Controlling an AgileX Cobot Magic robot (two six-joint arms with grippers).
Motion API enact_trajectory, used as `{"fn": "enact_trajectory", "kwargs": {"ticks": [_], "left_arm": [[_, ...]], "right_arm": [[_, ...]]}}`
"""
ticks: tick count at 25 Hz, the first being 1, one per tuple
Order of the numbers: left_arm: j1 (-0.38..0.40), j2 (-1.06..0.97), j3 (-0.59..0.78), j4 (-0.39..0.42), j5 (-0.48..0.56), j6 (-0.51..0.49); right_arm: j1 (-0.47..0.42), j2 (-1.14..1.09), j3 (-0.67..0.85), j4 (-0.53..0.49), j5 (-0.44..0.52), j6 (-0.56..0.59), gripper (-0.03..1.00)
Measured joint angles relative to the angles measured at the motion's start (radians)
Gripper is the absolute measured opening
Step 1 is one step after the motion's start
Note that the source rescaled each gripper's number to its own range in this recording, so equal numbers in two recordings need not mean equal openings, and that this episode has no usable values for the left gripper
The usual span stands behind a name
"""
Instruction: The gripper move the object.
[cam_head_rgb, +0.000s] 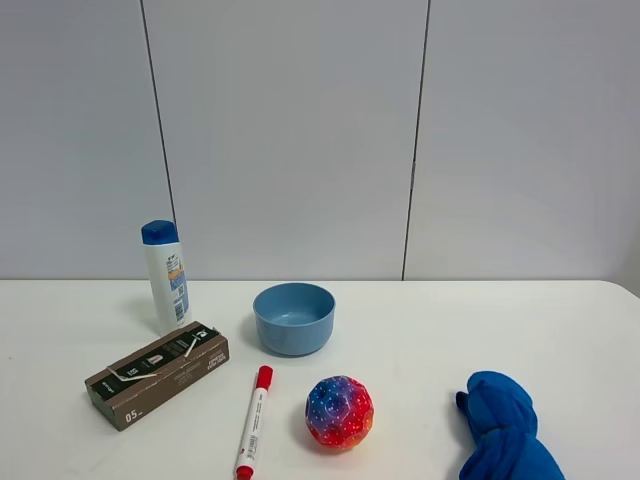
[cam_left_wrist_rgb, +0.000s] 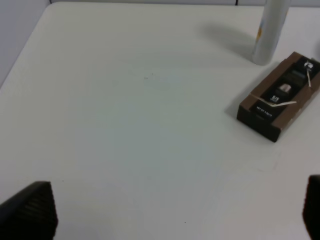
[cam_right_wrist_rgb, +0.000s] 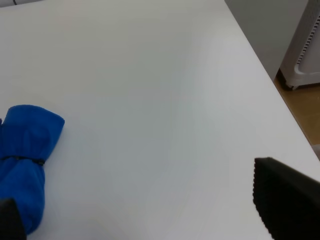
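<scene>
Your shampoo bottle (cam_head_rgb: 167, 277) stands upright at the back left of the desk (cam_head_rgb: 420, 330), close to the wall. Its long axis runs straight up and down, with the dark blue cap on top and the base flat on the desk. The blue-orange label faces toward the right front of the high view. In the left wrist view you see only the lower white body of the bottle (cam_left_wrist_rgb: 270, 30), with its cap cut off by the edge of the picture.

Just in front of the bottle lies a brown box (cam_head_rgb: 157, 373), set at a slant, near the bottle but whether they touch you cannot tell. To the bottle's right sits the light blue bowl (cam_head_rgb: 293, 318), clearly apart from it. A red-capped marker (cam_head_rgb: 254, 420) lies in front of the bowl, and a multicoloured ball (cam_head_rgb: 339, 412) rests beside the marker. A blue cloth (cam_head_rgb: 503, 428) is bunched at the front right.

Your left hand (cam_left_wrist_rgb: 177, 212) has its jaws wide apart over bare desk, holding nothing. Your right hand (cam_right_wrist_rgb: 150, 210) also stands spread apart and empty, both jaws well above the desk. Both hands are well away from the bottle.
</scene>
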Motion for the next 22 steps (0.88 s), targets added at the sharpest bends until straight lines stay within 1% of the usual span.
{"fn": "enact_trajectory", "kwargs": {"ticks": [22], "left_arm": [[0.0,0.0,0.0,0.0,0.0,0.0]], "right_arm": [[0.0,0.0,0.0,0.0,0.0,0.0,0.78]]}}
